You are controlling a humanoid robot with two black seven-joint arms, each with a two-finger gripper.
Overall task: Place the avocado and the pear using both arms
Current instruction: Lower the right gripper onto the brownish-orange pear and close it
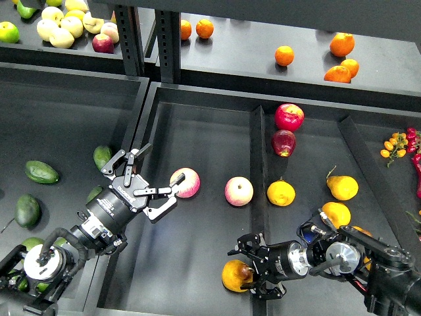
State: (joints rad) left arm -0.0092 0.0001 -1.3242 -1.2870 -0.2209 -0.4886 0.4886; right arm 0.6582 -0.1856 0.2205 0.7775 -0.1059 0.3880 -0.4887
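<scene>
The golden pear (233,276) with its brown stem end lies low at the front of the middle bin (197,131). My right gripper (247,270) comes in from the right, and its fingers hug the pear's stem end from above and below. My left gripper (155,174) is open and empty over the left part of the middle bin, its fingertips just short of a pink-and-yellow apple (185,182). Dark green avocados lie in the left bin; the nearest (102,157) is just left of my left gripper, and another (94,195) is partly hidden under my left arm.
More avocados (41,172) (27,210) lie further left. A second apple (238,191) sits mid-bin. The right bin holds red apples (288,117) and yellow pears (281,193) (343,187). A raised divider (258,158) splits the bins. Oranges (284,55) sit on the back shelf.
</scene>
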